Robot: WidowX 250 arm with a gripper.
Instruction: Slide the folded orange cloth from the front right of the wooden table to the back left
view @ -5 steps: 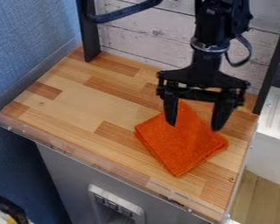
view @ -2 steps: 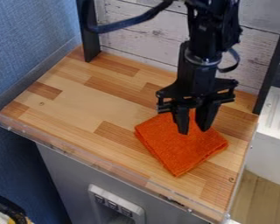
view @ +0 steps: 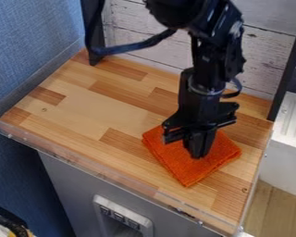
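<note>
The gripper (view: 199, 155) is over the middle of the folded orange cloth (view: 186, 172), its fingers together and pointing down at the fabric. Whether the tips touch the cloth or pinch any of it cannot be made out. Flat and roughly diamond-shaped, the cloth lies on the right part of the wooden surface (view: 89, 109). Part of its upper side is hidden behind the gripper.
A clear low rim (view: 101, 173) runs along the front edge of the surface. Dark posts stand at the back left (view: 94, 34) and right (view: 287, 69), with a white plank wall (view: 144, 28) behind. A white unit (view: 289, 139) is at the right.
The gripper has moved down and a little toward the front, and its fingers, wide apart at first, have come together. The cloth's upper corner is now hidden behind the gripper; the rest of it has kept its place.
</note>
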